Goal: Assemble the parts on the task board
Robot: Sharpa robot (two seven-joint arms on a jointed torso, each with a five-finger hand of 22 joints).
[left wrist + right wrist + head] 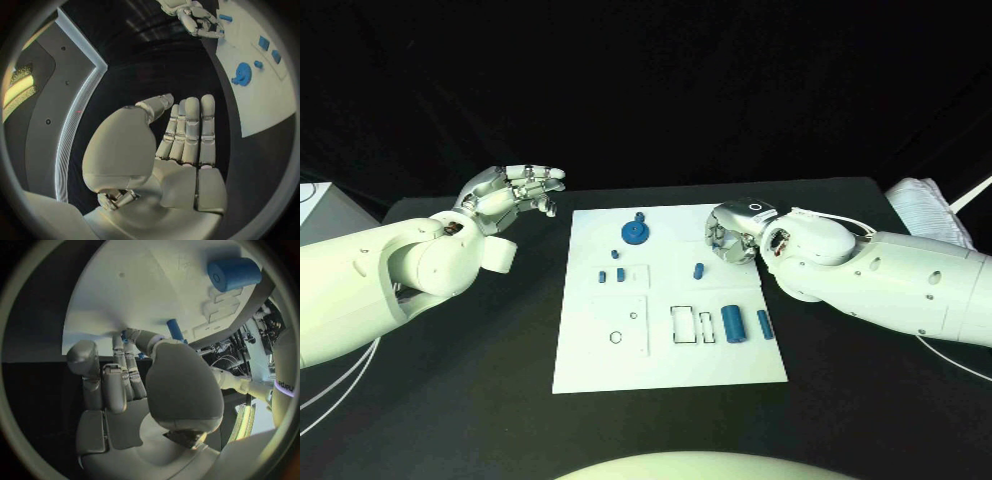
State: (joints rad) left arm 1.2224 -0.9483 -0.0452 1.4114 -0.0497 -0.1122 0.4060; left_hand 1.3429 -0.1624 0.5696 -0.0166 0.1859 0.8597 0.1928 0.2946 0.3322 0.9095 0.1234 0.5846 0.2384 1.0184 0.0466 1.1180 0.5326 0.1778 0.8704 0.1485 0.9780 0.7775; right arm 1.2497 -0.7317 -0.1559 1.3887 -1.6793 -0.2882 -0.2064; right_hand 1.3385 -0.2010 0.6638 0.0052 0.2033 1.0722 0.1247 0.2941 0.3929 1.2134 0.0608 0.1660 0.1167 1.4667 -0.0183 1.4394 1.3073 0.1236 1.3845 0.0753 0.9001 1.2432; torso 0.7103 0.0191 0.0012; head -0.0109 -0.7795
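The white board (668,345) is seen lying flat in the middle of the black table (473,400), between the two arms. Several blue parts are spread over it. A round blue gear (635,234) with a small knob beside it is placed near the far edge. Two small blue blocks (610,275) are found a little nearer, left of centre, and a short blue peg (698,269) is set to their right. Nearer still, a blue cylinder (734,323) and a thinner blue pin (764,321) are laid side by side, just right of a rectangular cutout (684,324). A small ring (616,338) is marked on the board's left part.

The left hand (516,190) is held above the bare table, off the board's far left corner and apart from it. Its fingers (190,130) are stretched out side by side and nothing is grasped in them.

The right hand (736,232) is lowered at the board's right edge, near the far corner, close to the short peg. In the right wrist view its fingers (119,385) are bent down with their tips at or touching the board's surface, and the peg (175,330) is seen just beyond them; whether anything is pinched under the fingertips cannot be told, as the tips are hidden by the hand itself. The cylinder (234,273) is seen farther off on the board in that view.
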